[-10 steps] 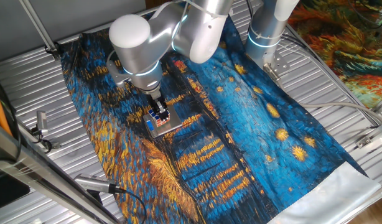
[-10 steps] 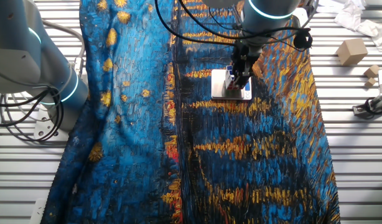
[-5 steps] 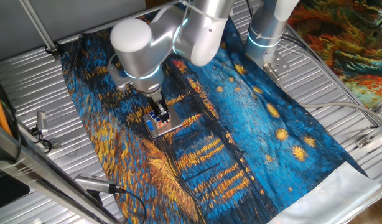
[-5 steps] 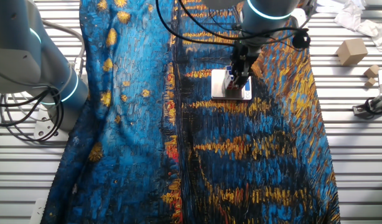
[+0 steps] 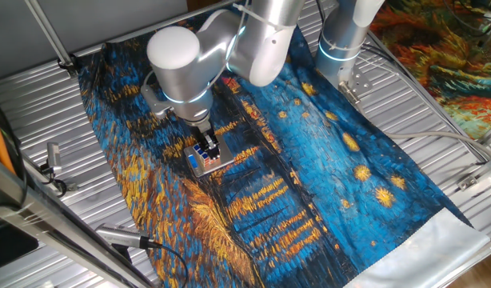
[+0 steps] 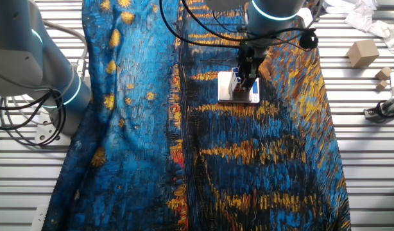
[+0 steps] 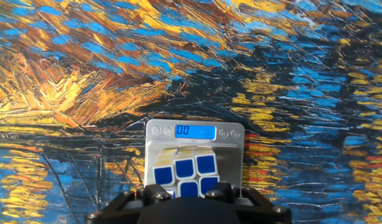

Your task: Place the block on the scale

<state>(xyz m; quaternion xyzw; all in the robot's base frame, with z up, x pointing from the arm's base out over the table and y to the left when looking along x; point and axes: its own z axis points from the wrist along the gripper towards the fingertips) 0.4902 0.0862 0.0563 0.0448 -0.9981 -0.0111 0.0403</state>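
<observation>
The block (image 7: 186, 174) sits on the metal platform of the scale (image 7: 195, 132), with its blue and white squares facing up in the hand view. It lies toward the platform's near edge, away from the blue display strip, which lies uncovered along the far edge. In one fixed view the block (image 5: 204, 150) shows as a small patch of coloured squares directly under the arm's wrist, on the scale (image 5: 208, 160).

The end effector (image 7: 186, 202) hangs right over the block, its dark body filling the bottom of the hand view and hiding the block's near side. In the other fixed view the end effector (image 6: 247, 80) stands upright over the scale (image 6: 238, 88), its fingers reaching down at the block. I cannot tell whether the fingers pinch the block or stand spread just clear of it; their tips are hidden in all views.

The scale rests on a blue and orange painted cloth (image 5: 325, 152) spread over the slatted metal desk (image 5: 37, 104). Bare cloth lies on every side of the scale, and it is well apart from the cloth's edges. A second arm's base (image 6: 52, 83) stands at one cloth edge, and wooden blocks (image 6: 362, 52) lie on the desk far from the scale.
</observation>
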